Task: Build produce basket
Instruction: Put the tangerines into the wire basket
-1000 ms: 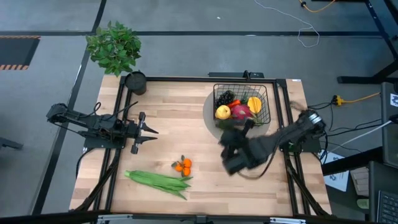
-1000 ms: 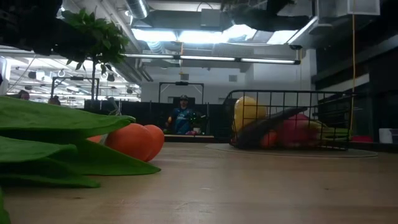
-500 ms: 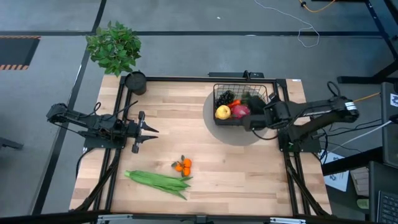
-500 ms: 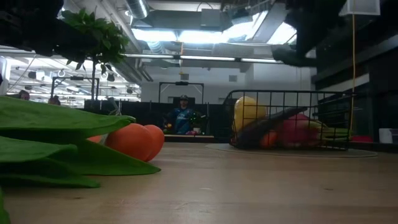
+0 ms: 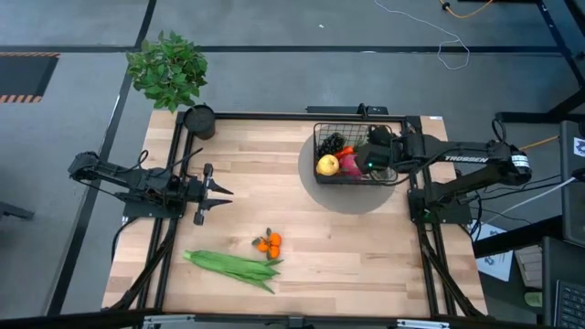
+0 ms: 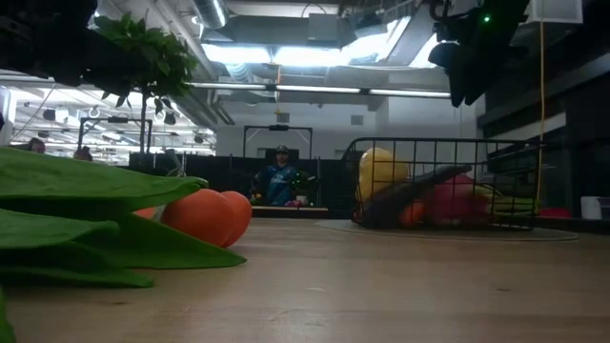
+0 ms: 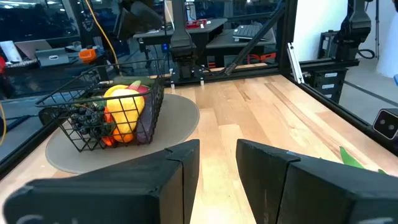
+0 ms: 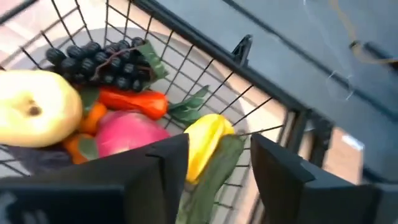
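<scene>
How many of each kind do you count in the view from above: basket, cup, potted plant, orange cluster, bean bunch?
basket: 1
black cup: 0
potted plant: 1
orange cluster: 1
green bean bunch: 1
Total: 4

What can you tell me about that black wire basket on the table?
The basket is black wire mesh, rectangular, with an open grid. It stands upright on a round grey mat at the table's far right. Inside lie a round yellow fruit, dark grapes, a carrot, a pink dragon fruit and a yellow starfruit. The right gripper hovers above it, open.
</scene>
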